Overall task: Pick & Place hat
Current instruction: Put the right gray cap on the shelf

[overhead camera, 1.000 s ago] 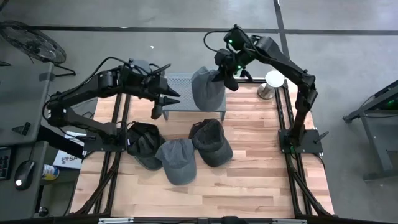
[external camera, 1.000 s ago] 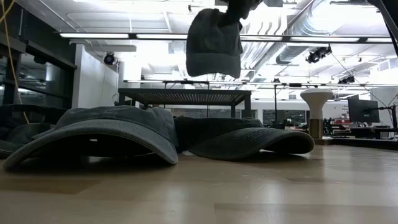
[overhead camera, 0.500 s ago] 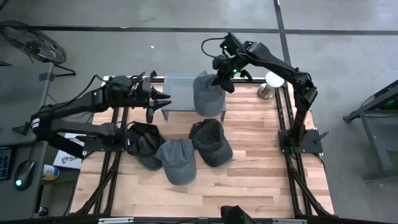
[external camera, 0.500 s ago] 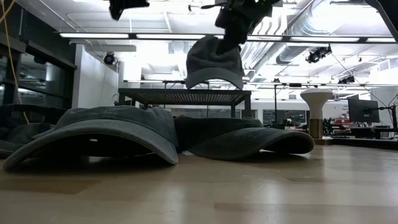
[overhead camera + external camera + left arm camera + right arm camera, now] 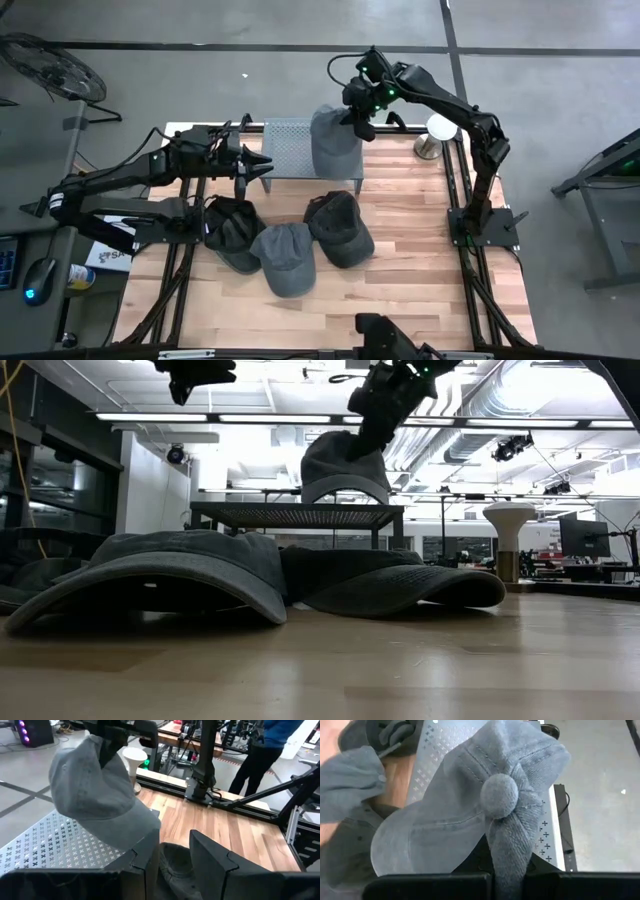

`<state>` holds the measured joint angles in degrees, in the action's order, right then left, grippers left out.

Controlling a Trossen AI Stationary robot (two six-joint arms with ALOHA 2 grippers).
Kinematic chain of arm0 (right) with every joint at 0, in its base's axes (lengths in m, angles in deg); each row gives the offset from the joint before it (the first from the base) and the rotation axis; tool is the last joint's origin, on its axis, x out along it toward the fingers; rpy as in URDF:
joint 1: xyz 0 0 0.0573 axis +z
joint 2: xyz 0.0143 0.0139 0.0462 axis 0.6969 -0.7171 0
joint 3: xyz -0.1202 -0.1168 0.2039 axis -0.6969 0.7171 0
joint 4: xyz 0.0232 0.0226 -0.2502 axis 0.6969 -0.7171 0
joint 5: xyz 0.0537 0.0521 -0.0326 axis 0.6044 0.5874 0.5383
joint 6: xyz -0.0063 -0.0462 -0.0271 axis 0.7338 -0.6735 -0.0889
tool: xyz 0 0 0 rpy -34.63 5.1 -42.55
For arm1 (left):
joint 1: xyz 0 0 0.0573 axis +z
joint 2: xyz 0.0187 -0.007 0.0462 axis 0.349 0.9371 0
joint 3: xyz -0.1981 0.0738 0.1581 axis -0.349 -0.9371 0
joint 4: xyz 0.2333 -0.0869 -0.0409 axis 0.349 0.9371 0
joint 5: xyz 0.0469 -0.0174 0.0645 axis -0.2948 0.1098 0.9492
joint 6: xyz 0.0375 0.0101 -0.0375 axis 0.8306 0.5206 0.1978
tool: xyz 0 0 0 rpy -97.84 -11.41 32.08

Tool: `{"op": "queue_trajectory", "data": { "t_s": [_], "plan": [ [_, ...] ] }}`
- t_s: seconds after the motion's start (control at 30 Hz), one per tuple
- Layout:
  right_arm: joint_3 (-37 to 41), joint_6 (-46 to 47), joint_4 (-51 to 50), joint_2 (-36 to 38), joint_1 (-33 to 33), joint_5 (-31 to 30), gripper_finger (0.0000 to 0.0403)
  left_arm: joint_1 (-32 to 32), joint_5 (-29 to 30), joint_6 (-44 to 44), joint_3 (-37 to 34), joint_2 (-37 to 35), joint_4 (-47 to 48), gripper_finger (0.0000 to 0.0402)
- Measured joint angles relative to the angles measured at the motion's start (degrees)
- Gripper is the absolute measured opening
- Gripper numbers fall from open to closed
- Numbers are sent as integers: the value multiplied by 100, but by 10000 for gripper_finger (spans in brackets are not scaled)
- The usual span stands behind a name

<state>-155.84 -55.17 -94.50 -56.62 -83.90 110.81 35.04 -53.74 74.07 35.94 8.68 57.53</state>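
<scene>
A light grey hat point(image 5: 335, 148) sits on the right part of a perforated metal stand point(image 5: 288, 142) at the table's far edge. Its brim edge point(image 5: 345, 495) rests on the stand top point(image 5: 260, 512). My right gripper point(image 5: 358, 120) is shut on the hat's crown from above. My left gripper point(image 5: 260, 166) hovers open and empty by the stand's left end, its fingers point(image 5: 145, 857) pointing toward the hat point(image 5: 95, 795). My right gripper pinches a raised fold of crown cloth point(image 5: 506, 842) just beside the top button point(image 5: 499, 795) between its two fingers. It comes slanting down from the table's far right. The crown point(image 5: 340, 450) is drawn up toward the fingers while the brim lies on the stand.
Three more hats lie mid-table: a dark one point(image 5: 230, 228), a grey one point(image 5: 285, 258) and a dark one point(image 5: 340, 228). A white mushroom-shaped object point(image 5: 438, 130) stands at the far right corner. A person point(image 5: 267, 750) stands beyond the table's right side.
My right gripper has come down with the hat, which hung clear above the stand and now has its brim resting on the stand top. My left gripper has sunk and drawn back a little toward the table's left edge, still open.
</scene>
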Motion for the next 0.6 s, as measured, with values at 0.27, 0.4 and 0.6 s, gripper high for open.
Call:
{"op": "queue_trajectory", "data": {
  "t_s": [0.27,0.4,0.6],
  "plan": [
    [2,-524,61,-93,-20,-28,3,0,-13,-126,0,-22,-140,108],
    [39,-746,60,-113,-41,-43,3,0,-12,-149,0,-28,-240,108],
    [46,-980,40,-184,-129,-122,3,0,-12,-170,0,-28,-268,108]
  ]
}}
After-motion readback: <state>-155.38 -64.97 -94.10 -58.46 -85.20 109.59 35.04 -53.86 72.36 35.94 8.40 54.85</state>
